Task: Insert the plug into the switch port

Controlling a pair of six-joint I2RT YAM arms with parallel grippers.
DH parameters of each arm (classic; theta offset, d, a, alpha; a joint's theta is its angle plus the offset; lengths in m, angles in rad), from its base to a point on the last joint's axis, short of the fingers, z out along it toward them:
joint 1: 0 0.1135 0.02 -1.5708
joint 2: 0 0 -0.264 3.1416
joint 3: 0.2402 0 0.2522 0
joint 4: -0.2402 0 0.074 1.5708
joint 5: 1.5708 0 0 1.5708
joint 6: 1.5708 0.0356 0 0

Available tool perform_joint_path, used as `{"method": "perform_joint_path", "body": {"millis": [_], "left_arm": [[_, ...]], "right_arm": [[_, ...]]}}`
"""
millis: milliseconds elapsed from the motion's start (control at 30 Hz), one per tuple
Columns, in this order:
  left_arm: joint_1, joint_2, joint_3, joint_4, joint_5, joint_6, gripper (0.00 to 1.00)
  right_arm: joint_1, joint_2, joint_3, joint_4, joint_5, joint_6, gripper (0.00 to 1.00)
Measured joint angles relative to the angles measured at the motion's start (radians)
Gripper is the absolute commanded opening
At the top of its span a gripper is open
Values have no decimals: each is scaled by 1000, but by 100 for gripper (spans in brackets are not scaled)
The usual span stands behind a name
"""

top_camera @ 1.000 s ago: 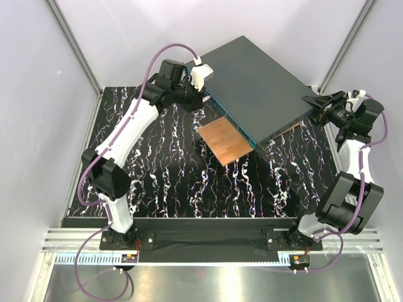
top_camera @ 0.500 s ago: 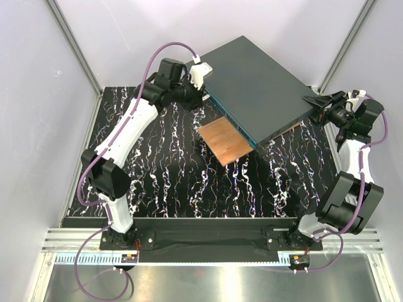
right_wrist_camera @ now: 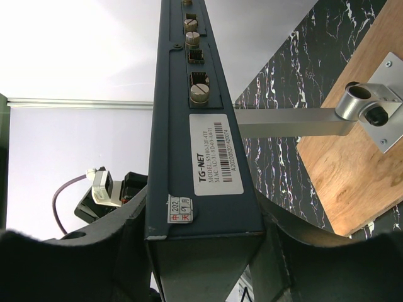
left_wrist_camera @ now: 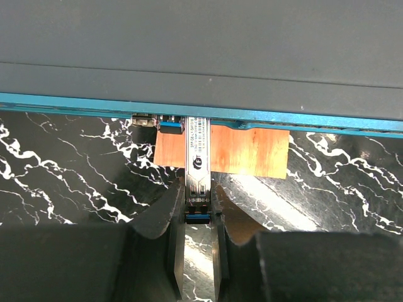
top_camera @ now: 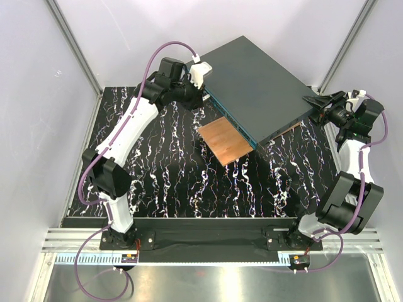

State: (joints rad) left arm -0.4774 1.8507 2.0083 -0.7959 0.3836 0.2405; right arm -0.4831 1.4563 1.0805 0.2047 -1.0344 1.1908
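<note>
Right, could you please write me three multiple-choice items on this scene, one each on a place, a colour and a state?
1. Where does the tip of the plug sit?
A) on the mat
B) at the narrow face of the switch
C) on the switch's top

2. What colour is that narrow face?
A) red
B) yellow
C) teal-blue

3. What are the right jaws doing?
A) gripping the switch's end
B) hanging open over the mat
C) holding a cable

Answers:
1 B: the left wrist view shows the plug, held in the left jaws, reaching the face.
2 C: a teal strip runs below the dark-grey top.
3 A: the right wrist view shows the switch's end clamped between them.
</note>
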Motion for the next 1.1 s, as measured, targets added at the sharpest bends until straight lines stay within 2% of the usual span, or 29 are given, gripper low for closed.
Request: {"method": "perform_joint_path", "body": {"millis": [867,1100], "left_arm": [[-1,70,101,-27,36,-55,0],[-6,94,133,-36,32,-55,7]], "right_arm": [[0,0,0,0,1,1,0],[0,2,0,2,0,1,0]]}}
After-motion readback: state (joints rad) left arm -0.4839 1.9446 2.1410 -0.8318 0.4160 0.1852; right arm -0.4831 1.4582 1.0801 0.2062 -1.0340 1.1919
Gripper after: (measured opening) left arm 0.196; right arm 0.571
